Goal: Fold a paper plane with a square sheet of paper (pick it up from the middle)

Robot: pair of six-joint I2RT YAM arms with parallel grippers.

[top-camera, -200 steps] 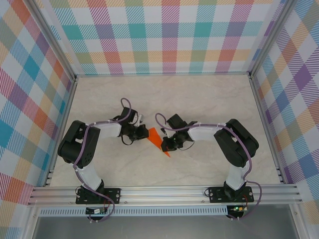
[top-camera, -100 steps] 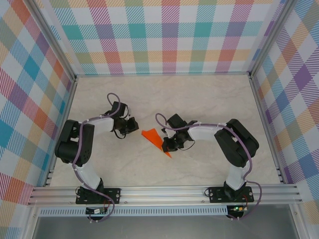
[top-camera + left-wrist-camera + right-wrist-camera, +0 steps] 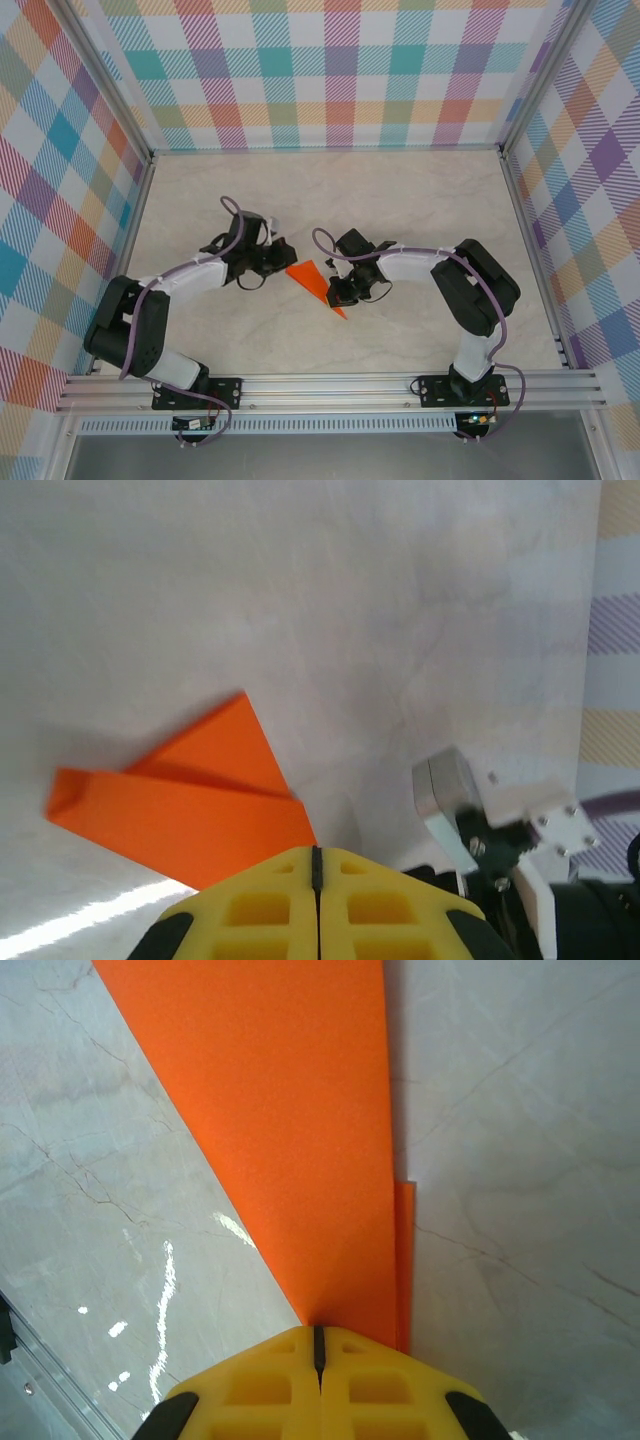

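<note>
Pale marbled bench [image 3: 420,200], walled on three sides by pastel plaid panels. At its middle lies the orange paper [image 3: 308,277], folded into a narrow wedge, wide end to the left and point toward the near right.

A moment ago the left arm swung off to the left, clear of the paper. It is now back, and the left fingers [image 3: 283,261] are moving, clenched and empty, in the air near the wide end. The left wrist view shows these yellow fingers [image 3: 270,905] closed, with the wedge [image 3: 190,805] lying on the bench just beyond them.

The right fingers [image 3: 336,291] have not moved. They are clenched at the narrow end [image 3: 300,1160], and whether they pinch it or press it down cannot be told. The paper has kept its place.

This looks like a return to press or start another fold, so the plane seems unfinished.

No brand, label or writing is readable.
</note>
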